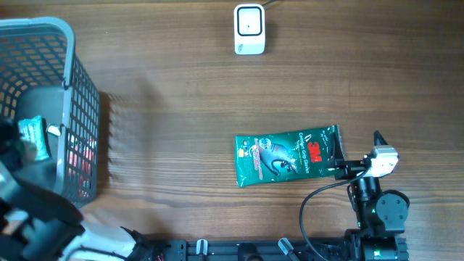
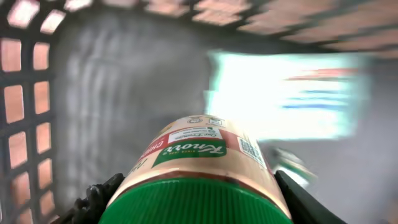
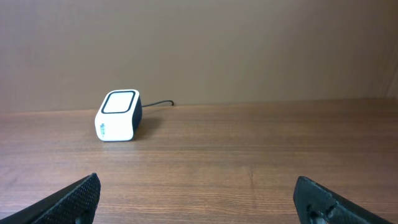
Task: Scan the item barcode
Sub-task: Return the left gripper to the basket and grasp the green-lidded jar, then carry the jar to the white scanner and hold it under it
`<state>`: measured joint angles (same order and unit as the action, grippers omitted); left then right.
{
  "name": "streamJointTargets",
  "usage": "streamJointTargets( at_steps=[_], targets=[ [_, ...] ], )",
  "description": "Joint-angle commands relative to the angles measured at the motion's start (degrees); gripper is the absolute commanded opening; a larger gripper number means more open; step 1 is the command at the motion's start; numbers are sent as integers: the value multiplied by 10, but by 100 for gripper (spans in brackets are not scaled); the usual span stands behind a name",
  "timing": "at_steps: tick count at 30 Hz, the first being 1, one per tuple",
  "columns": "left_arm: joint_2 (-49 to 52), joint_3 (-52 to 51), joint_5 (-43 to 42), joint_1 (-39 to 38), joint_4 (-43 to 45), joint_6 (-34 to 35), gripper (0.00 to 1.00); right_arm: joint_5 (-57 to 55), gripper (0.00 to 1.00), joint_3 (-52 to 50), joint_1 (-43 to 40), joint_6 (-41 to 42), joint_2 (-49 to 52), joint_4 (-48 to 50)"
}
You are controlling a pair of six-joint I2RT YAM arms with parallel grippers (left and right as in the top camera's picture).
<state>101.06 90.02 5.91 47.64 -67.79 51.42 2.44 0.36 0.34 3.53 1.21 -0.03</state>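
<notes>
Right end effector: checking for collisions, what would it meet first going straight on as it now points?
Its way looks free: the right end effector points over bare brown wooden table toward the far wall. The white box-shaped scanner sits left of that line, probably missed, though depth is unclear.

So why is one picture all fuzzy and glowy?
Left wrist view: the jar sits close and fairly sharp, the basket behind is smeared, one patch glares white; overhead view: even light, crisp pouch; right wrist view: clear scanner.
</notes>
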Motion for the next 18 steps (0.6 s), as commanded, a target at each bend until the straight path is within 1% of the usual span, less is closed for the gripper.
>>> streamJointTargets(
  at_steps=[1,6,9,11,14,16,17,18],
  targets=[
    [-105,65,-83,-9,-13,-18,39,-9,100,0,2,-5,-3,2],
    [-221,70,-154,-46,-10,-17,42,-9,100,0,2,-5,-3,2],
    [-280,70,-164,-92,-10,-17,41,-9,100,0,2,-5,-3,2],
    [-318,70,-164,-146,-10,-17,39,-9,100,0,2,-5,-3,2],
    [-342,70,-163,-236,-11,-17,39,-9,100,0,2,-5,-3,2],
    [-342,69,-163,-323,-13,-17,39,-9,100,0,2,-5,-3,2],
    [-337,67,-156,-354,-13,-17,40,-9,100,0,2,-5,-3,2],
    [-328,64,-131,-402,-18,-17,40,-9,100,0,2,-5,-3,2]
  ],
)
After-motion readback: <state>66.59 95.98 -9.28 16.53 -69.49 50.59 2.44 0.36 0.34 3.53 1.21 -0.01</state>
